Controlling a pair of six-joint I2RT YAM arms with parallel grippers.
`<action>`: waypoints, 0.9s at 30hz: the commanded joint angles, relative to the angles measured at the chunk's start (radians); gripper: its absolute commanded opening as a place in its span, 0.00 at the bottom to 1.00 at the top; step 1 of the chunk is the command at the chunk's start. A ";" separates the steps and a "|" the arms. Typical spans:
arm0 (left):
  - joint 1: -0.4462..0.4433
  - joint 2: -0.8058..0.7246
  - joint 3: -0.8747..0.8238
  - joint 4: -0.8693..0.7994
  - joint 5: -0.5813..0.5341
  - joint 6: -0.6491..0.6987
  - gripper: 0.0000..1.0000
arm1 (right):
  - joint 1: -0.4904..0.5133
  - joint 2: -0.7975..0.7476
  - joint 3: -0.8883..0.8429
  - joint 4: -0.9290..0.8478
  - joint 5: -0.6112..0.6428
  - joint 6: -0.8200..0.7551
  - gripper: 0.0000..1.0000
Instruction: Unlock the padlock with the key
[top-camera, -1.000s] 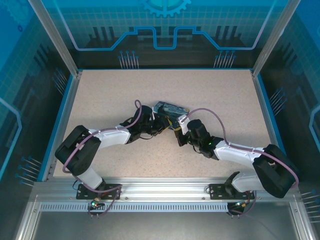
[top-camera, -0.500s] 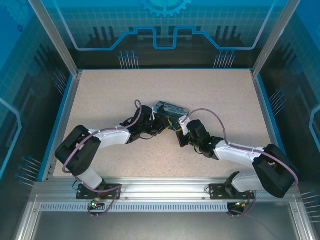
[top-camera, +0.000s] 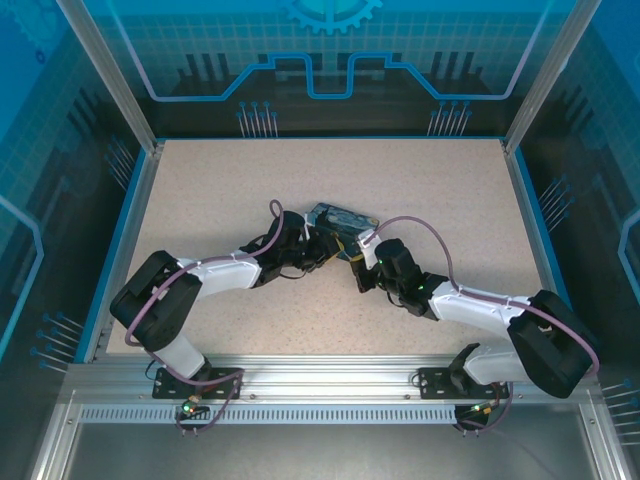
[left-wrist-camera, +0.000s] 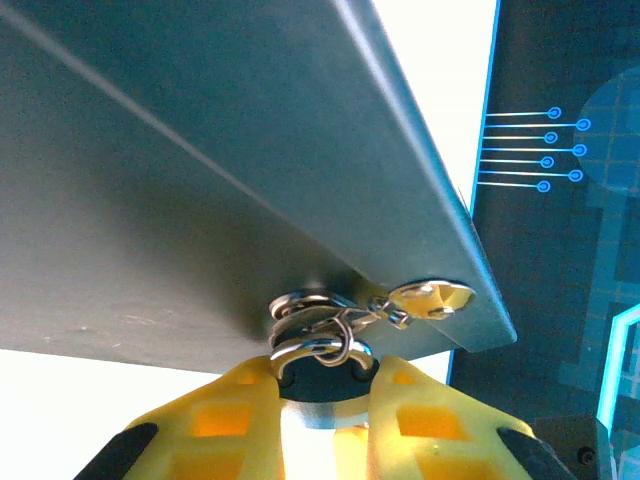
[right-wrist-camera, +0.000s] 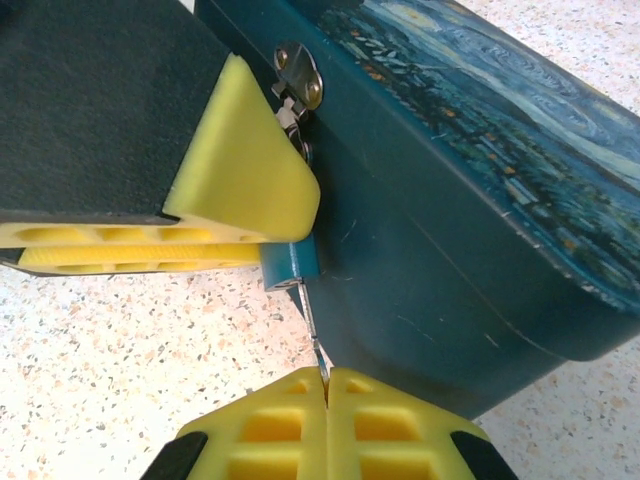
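Task approx. halfway, judging by how things lie. Speckled worktop (top-camera: 200, 190) carries the Starry-Night box (top-camera: 342, 215) just past centre. Left arm (top-camera: 225, 270) and right arm (top-camera: 470, 305) meet at its near side, so the reach-in is done.

Left claw (left-wrist-camera: 325, 390): fingers a narrow way apart, clamped on the padlock (right-wrist-camera: 290, 262). It's a small bluish block hanging at the box's front wall, below the hasp (right-wrist-camera: 300, 78). So the lock is steadied.

Right claw (right-wrist-camera: 325, 385): fingers pressed together, pinching the key (right-wrist-camera: 312, 335). Thin dark blade runs up from the tips to the padlock's underside. Tip meets the lock body and prob. sits in the keyway, but how deep I can't tell.

Shackle (left-wrist-camera: 320, 347) in left wrist view looks closed and linked w/ the ring on the box, so not unlocked yet.

Left to do, as I judge it: seat key fully if it isn't, turn it, pop shackle.

Vs a sec. ago, top view:
- right arm's elbow sits where it was
- its forearm hasn't visibly moved
- cable loop above it is a bit reshaped
- box and left arm: no shift I can make out
- both claws grip as before; padlock and key are too small in that view to compare
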 joint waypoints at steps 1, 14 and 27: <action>-0.007 -0.014 0.007 0.061 0.020 -0.001 0.01 | 0.005 -0.004 0.006 0.034 -0.016 -0.007 0.00; -0.007 -0.017 0.004 0.062 0.019 -0.002 0.01 | 0.012 0.040 0.033 0.013 -0.002 -0.005 0.00; -0.007 -0.019 0.004 0.061 0.024 0.001 0.01 | 0.014 0.024 0.035 0.038 -0.013 -0.010 0.00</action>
